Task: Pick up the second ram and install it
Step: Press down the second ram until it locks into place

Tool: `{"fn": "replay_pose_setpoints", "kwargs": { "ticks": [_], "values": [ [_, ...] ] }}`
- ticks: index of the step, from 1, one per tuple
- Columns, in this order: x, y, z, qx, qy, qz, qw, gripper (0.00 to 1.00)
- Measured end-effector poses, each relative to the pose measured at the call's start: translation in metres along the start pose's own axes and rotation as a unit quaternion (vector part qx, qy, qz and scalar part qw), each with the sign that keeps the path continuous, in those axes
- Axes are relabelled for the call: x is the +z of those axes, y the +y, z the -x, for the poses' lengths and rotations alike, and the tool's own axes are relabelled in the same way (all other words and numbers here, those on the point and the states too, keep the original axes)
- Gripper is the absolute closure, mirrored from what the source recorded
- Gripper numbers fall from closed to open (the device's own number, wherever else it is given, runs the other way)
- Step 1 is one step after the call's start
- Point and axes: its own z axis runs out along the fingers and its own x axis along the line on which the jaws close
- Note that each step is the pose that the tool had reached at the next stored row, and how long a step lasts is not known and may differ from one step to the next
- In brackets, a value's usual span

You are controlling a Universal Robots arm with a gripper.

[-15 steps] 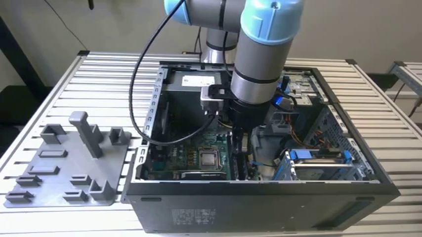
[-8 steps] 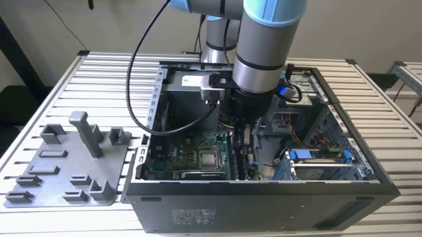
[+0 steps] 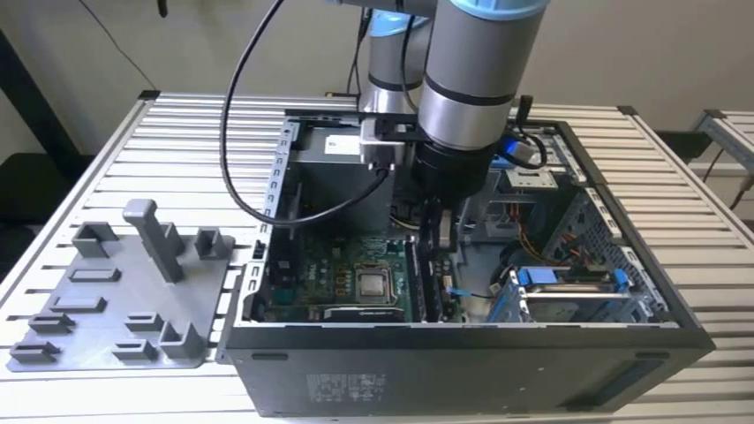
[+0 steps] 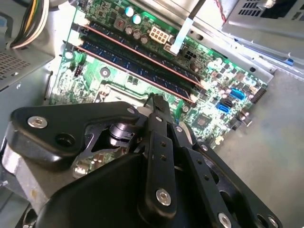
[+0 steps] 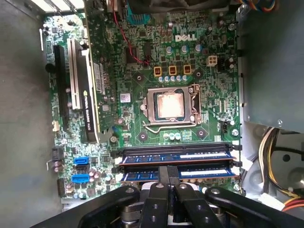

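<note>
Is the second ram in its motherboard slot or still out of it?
In the slot: in the first wrist view the second ram lies level beside the other stick, with the gripper at its middle. Whether it is fully latched cannot be told.

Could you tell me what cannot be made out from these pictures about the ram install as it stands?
- Whether the second ram is fully seated: in the first wrist view the gripper covers its middle.
- The slot latches by that stick: in the second wrist view the gripper's dark linkage hides the near one.
- The ram slots in the exterior view: the arm and its cable stand in front, inside the computer case.
</note>
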Motion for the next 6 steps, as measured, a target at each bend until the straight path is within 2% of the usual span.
{"fn": "replay_pose_setpoints", "kwargs": {
  "ticks": [6],
  "values": [
    [-0.0002, 0.0000, 0.0000, 0.000, -0.0001, 0.0000, 1.0000, 0.89]
  ]
}}
